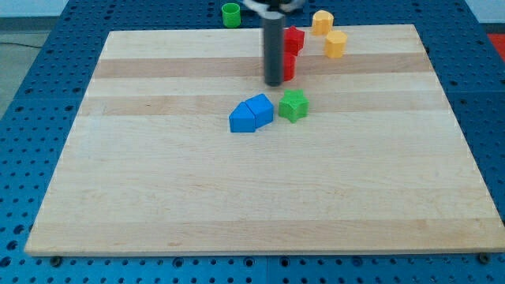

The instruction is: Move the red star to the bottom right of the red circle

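Two red blocks sit near the view's top centre. The upper one [294, 37] has a jagged outline and looks like the red star. The lower one [289, 66] looks like the red circle and is partly hidden behind my rod. The star lies just above the circle, close to it or touching. My tip [274, 84] rests on the board right at the circle's left side, at its lower edge.
Two blue blocks [251, 114] lie side by side below my tip, with a green star [293, 105] to their right. Two yellow blocks [322, 21] [336, 44] sit at the top right. A green ring [230, 14] stands off the wooden board [158, 197] at the top.
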Robot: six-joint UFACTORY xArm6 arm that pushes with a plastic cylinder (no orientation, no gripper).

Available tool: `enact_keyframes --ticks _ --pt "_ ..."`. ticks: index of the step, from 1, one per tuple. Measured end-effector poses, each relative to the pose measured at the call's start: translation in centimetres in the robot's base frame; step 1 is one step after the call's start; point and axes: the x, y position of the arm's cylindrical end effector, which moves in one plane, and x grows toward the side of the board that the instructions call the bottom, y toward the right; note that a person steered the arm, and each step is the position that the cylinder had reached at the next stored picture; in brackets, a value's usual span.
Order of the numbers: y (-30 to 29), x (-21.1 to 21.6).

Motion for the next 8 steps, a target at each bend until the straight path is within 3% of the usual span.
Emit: enact_keyframes --ticks 1,2,4,5,6,8 --pt "4.7 -0.5" --pt "4.2 -4.8" --pt "-12.4 -1.3" --pt "-6.5 -2.9" --pt "-7.6 0.7" --pt "-22.1 2.8"
